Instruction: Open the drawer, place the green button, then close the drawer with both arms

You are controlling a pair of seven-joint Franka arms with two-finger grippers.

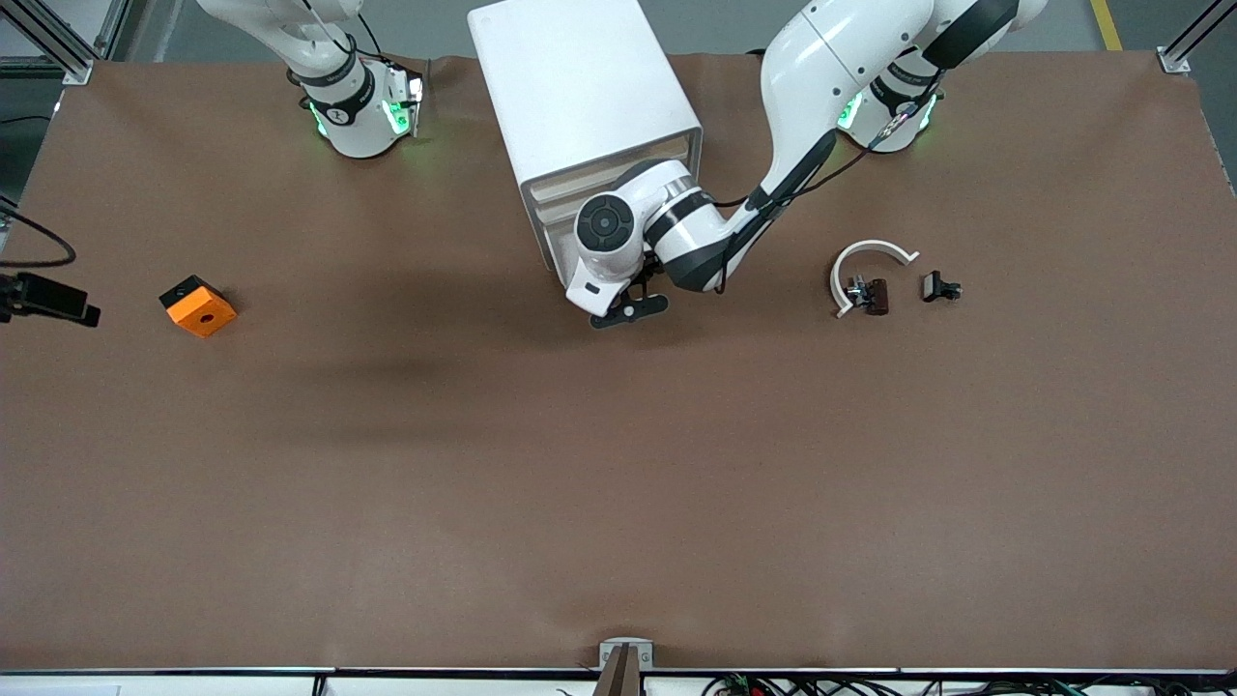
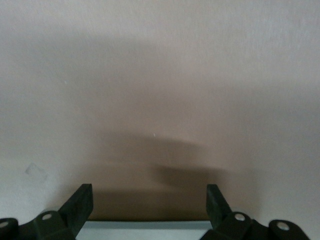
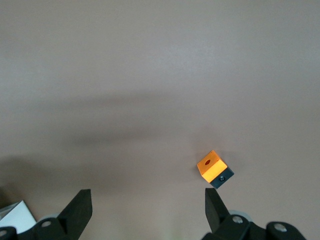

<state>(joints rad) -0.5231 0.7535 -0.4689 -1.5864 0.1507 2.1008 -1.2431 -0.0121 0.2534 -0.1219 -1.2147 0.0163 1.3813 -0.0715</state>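
The white cabinet stands at the robots' edge of the table, its pale beige drawer fronts facing the front camera. No drawer stands pulled out. My left gripper is low in front of the cabinet, open, with a white edge lying between its fingers. My right gripper is open and empty, high over the table; the front view shows its fingers at the left edge. A tiny part lies inside a white arc; I cannot tell whether it is the button.
An orange block with a round hole lies toward the right arm's end. A white curved piece, a brown clip and a black clip lie toward the left arm's end. Brown mat covers the table.
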